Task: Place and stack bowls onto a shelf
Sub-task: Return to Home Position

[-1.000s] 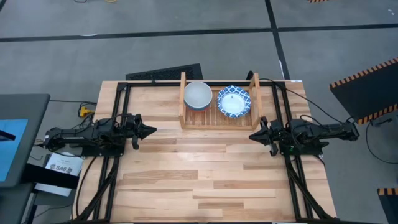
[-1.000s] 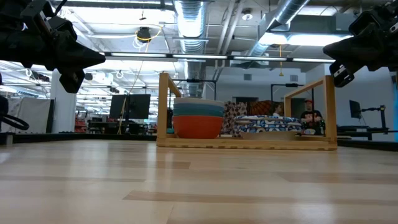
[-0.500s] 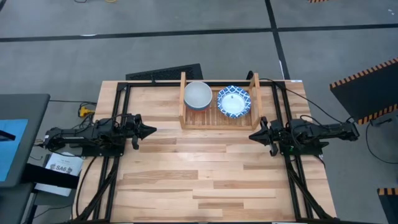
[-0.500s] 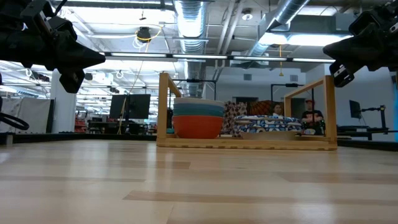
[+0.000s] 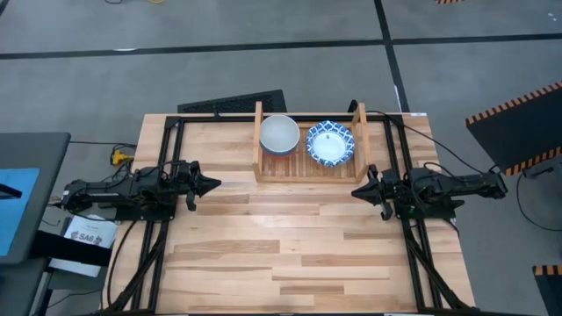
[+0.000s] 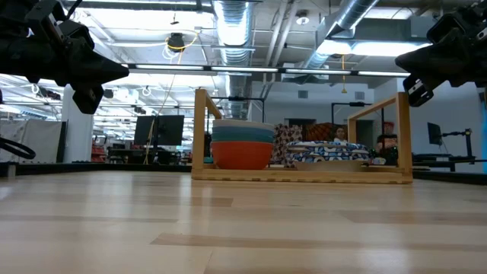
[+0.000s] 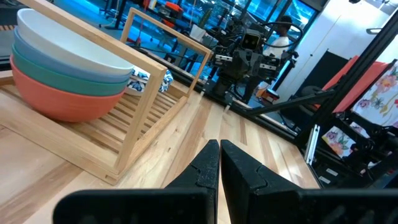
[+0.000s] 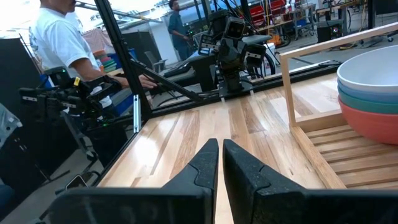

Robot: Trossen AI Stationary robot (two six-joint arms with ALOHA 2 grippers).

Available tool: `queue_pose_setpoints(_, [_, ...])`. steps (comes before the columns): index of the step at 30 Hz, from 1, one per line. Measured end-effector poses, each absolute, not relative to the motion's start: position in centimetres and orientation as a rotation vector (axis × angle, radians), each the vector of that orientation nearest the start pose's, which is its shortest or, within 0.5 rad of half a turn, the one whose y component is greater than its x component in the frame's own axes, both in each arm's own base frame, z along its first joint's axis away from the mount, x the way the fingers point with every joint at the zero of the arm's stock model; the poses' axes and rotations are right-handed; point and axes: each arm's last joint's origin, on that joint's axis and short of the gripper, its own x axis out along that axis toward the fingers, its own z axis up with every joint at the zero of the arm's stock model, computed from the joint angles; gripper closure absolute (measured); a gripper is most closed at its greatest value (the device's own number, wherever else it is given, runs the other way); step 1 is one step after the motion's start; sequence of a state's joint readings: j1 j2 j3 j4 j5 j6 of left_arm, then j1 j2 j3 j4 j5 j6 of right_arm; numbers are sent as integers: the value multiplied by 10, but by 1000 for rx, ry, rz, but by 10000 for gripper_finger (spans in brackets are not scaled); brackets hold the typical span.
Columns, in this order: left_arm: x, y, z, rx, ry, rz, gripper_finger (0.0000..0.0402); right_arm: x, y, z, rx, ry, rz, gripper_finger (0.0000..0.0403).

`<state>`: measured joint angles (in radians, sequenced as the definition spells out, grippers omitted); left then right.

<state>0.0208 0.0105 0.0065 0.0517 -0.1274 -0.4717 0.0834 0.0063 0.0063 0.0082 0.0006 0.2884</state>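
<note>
The light-wood slatted shelf [image 5: 309,167] stands at the table's far edge. On its left half sits a stack of plain bowls [image 6: 242,144]: red at the bottom, green, blue, off-white on top [image 5: 279,133]. On its right half sits a stack of blue-patterned white bowls [image 5: 329,143]. My left gripper [image 5: 215,184] is shut and empty above the table's left side. My right gripper [image 5: 356,192] is shut and empty above the right side. Both hover well above the tabletop [image 6: 91,72], [image 6: 415,72].
Black frame rails [image 5: 167,158] run along both sides of the plank tabletop. A dark keyboard-like object [image 5: 233,104] lies behind the shelf. People show in the room beyond, in the right wrist view [image 8: 59,37]. Open tabletop [image 5: 290,237] lies between and in front of the arms.
</note>
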Motion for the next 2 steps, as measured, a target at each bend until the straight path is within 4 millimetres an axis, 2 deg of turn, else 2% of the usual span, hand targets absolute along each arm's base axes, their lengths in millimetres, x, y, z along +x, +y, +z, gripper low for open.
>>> queue_pose_setpoints(2, [97,6,170,-473,-82,134,401,97,8,166,288,3,83,351])
